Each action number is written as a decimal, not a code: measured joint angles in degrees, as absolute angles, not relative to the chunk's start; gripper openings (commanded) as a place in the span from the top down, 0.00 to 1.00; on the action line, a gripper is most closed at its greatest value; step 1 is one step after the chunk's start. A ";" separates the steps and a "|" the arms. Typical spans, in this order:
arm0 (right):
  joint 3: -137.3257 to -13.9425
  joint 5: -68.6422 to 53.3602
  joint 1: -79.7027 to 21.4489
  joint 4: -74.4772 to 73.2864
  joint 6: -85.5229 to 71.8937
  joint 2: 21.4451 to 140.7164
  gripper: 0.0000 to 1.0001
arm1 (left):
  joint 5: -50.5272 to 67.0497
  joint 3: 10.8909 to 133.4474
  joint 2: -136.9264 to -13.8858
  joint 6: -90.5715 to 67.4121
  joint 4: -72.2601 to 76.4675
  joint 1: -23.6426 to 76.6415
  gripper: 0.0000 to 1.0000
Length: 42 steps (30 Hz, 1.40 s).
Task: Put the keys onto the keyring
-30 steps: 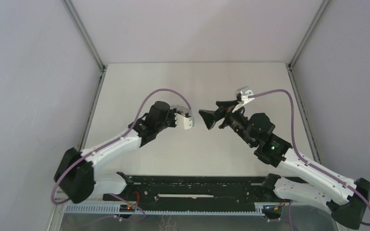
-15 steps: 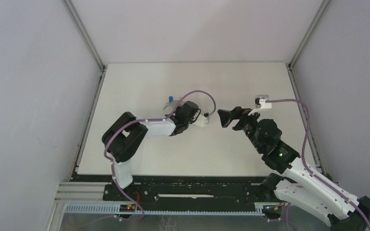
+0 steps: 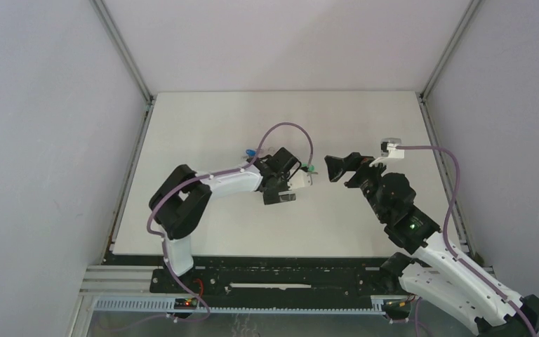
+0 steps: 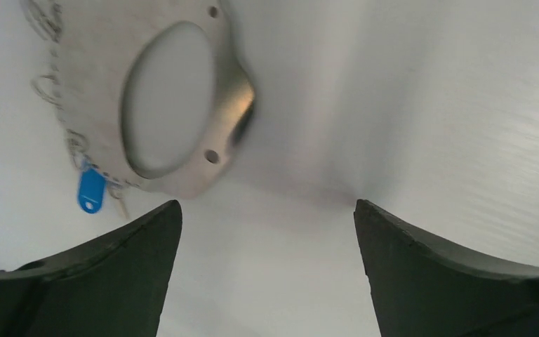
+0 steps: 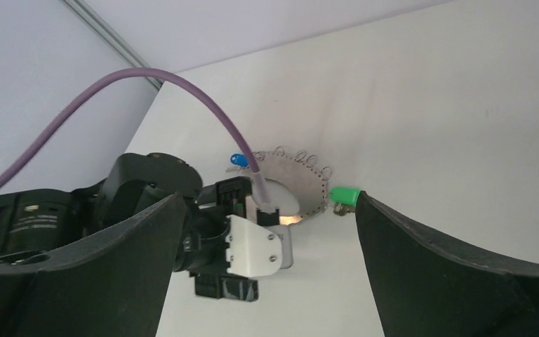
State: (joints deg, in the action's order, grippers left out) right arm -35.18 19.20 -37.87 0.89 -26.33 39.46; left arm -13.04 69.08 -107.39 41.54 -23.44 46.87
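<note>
The keyring (image 4: 182, 98), a wide grey-brown band with small wire loops on its rim, lies flat on the white table (image 3: 217, 119). The blue-headed key (image 4: 91, 191) sits at its rim among the loops. The green-headed key (image 5: 345, 195) rests against the opposite rim; I cannot tell whether either is hooked on. My left gripper (image 4: 267, 203) hovers open just beside the ring, holding nothing. In the top view its wrist (image 3: 284, 179) covers most of the ring, with the blue key (image 3: 251, 152) and the green key (image 3: 310, 169) showing on either side. My right gripper (image 3: 337, 168) stands open and empty, facing the ring (image 5: 302, 179).
The table is walled by grey panels with metal posts (image 3: 123, 49) at the back corners. A purple cable (image 5: 182, 91) arcs over the left wrist (image 5: 182, 225). A black rail (image 3: 274, 277) with the arm bases runs along the near edge.
The left jaws have gone from shut to wide open. The left wrist shifted slightly right and nearer. The green key now shows beside it. The right gripper drew back a little to the right.
</note>
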 measured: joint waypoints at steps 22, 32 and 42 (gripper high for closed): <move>-22.87 34.70 -18.02 12.51 -13.43 55.44 0.00 | 7.79 36.95 -59.09 15.99 -9.96 1.30 0.00; -12.49 28.51 -6.74 37.21 -7.73 61.87 0.00 | 6.24 24.10 -63.11 9.15 18.92 -7.94 0.00; -3.66 21.80 -5.93 64.84 -4.69 75.57 0.00 | 6.37 11.51 -63.66 2.94 42.68 -8.12 0.00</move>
